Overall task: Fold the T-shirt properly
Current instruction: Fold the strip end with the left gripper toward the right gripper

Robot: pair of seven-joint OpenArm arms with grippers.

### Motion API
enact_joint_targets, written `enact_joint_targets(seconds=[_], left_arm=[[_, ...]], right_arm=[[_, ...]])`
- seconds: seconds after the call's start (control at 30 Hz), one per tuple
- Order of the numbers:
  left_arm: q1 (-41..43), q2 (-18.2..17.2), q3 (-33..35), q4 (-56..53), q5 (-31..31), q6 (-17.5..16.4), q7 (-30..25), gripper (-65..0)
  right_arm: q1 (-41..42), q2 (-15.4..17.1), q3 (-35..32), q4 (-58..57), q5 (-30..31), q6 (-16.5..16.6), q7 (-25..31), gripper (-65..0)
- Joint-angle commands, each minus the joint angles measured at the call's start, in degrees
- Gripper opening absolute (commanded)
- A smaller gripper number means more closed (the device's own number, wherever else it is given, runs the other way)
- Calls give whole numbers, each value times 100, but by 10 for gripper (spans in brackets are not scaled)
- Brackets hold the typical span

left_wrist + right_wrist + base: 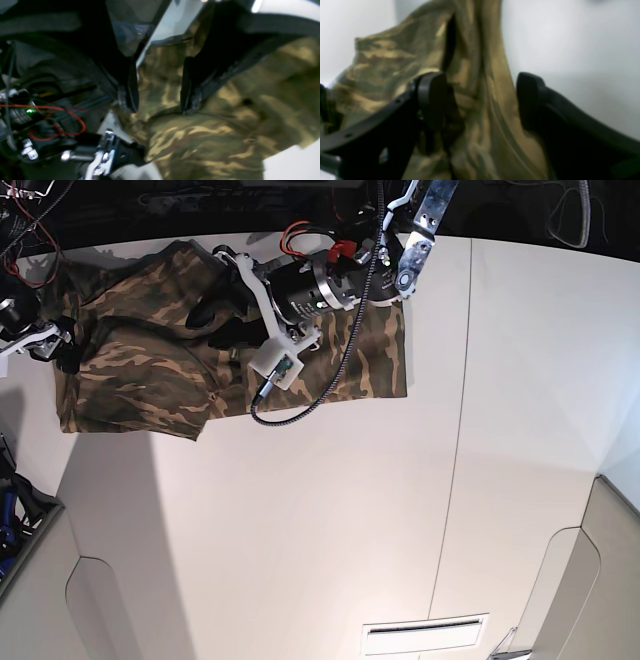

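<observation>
Both wrist views are blurred, so the olive, brown and tan camouflage cloth T-shirt (480, 105) shows no clear seams there. In the base view the black left arm hides the shirt's middle, and the right pincer (66, 348) at the left edge is too small to read.

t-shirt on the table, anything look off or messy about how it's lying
Yes. The T-shirt lies bunched near the table's far edge, with ridges of cloth rising between the open left claw and open right claw, so it is rumpled, not a flat fold.
</observation>
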Motion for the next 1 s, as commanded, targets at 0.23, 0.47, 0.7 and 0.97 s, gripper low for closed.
enact_joint_targets(seconds=[0.23,0.47,0.7,0.97], left_arm=[[-31,48,9,87,37,-59,-33,-349],[-31,48,9,92,33,-61,52,-349],[-39,48,9,177,37,-245,48,-367],[-332,46,-197,400,588,-251,494,-384]], right_arm=[[59,109,-678,-398,236,166,138,-217],[57,107,-833,-299,402,166,90,-223],[59,109,-828,-247,402,166,59,-650],[271,297,-485,-245,343,164,-63,-650]])
